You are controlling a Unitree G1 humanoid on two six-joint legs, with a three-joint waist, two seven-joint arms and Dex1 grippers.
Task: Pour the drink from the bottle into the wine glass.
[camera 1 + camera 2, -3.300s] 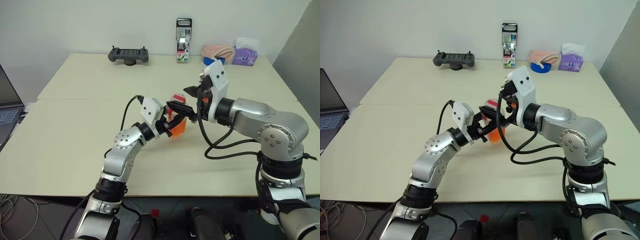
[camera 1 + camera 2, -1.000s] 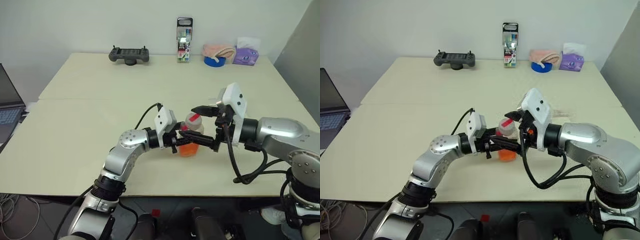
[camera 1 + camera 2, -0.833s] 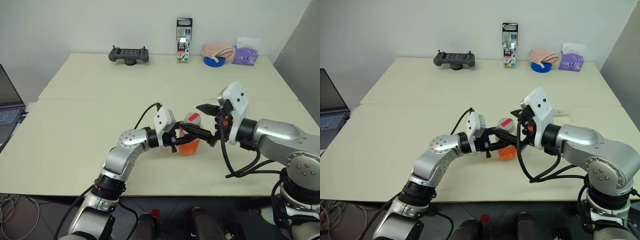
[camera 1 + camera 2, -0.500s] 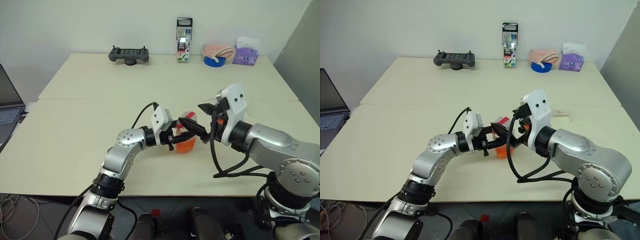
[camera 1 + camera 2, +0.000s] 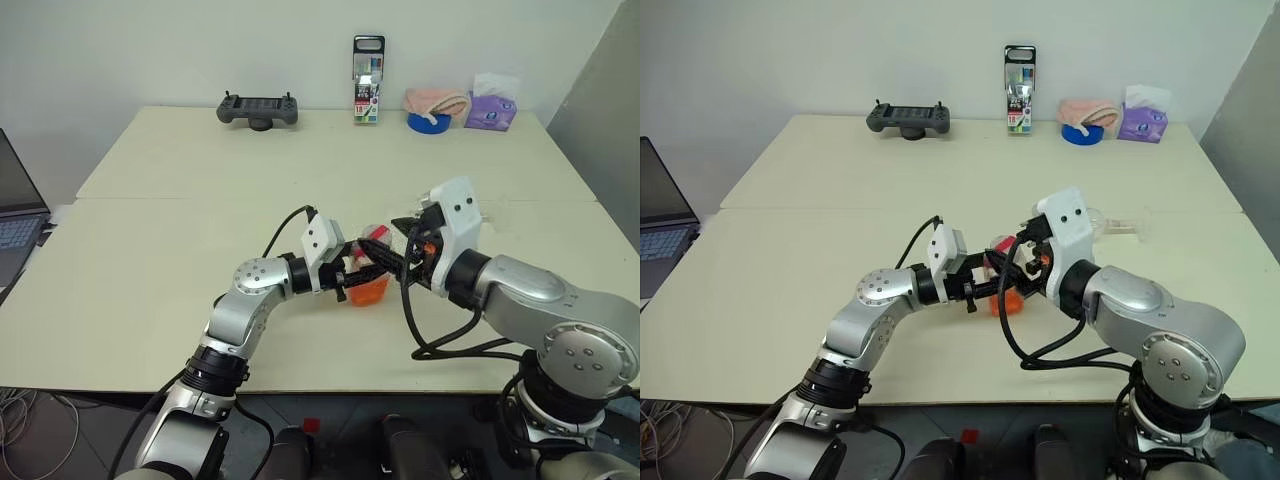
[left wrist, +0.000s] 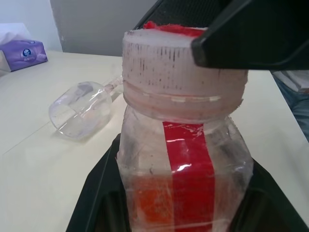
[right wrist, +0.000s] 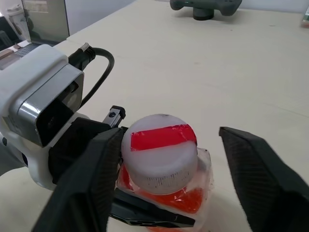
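The bottle (image 5: 368, 272) stands upright, a small clear plastic one with a red label strip (image 6: 186, 164). The orange drink (image 5: 367, 291) fills its lower part. My left gripper (image 5: 352, 281) is shut on the bottle's body from the left. The red-and-white cap (image 7: 159, 151) is on, and my right gripper (image 7: 166, 164) straddles it from the right, open. One finger (image 7: 94, 183) lies against the cap's side; the other (image 7: 256, 179) stands a little off it. The wine glass (image 6: 79, 113) lies on its side on the table behind my right wrist, and its stem (image 5: 1127, 226) points right.
At the table's far edge sit a black game controller (image 5: 258, 108), a tall colourful container with a black top (image 5: 367, 80), a pink cloth with a blue tape roll (image 5: 430, 122) and a purple tissue pack (image 5: 490, 112). A laptop (image 5: 15, 228) is at the left.
My right wrist has turned and drawn in toward the bottle. Its fingers have come from beside the bottle to around the cap and narrowed. The left gripper keeps the bottle about where it was.
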